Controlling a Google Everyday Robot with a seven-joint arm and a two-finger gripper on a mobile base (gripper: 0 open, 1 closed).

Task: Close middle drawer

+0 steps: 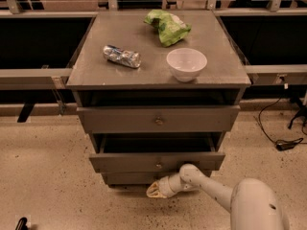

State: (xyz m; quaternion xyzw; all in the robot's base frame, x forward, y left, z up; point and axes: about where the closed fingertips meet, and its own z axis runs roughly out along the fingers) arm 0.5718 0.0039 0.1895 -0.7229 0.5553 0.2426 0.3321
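The middle drawer (pixel 129 162) is the second of three in a grey cabinet (pixel 91 75) and stands pulled out, its flat front sitting forward of the lowest drawer front (pixel 125 178), with a dark gap open above it and a small round knob (pixel 158 165) at its centre. Just below that front, slightly right of the knob and low before the lowest drawer, is the gripper (pixel 153 190), its pale tip pointing left and down toward the speckled floor (pixel 48 166); it is closed. The white arm (pixel 211 190) runs from it to the lower right. Above, the taller top drawer (pixel 120 120) also shows a dark slot over its front. On the cabinet top lie a crumpled silver can (pixel 121 56) at left, a green bag (pixel 167 27) at the back and a white bowl (pixel 186 63) at front right, all apart. A black cable (pixel 284 143) trails on the floor at right
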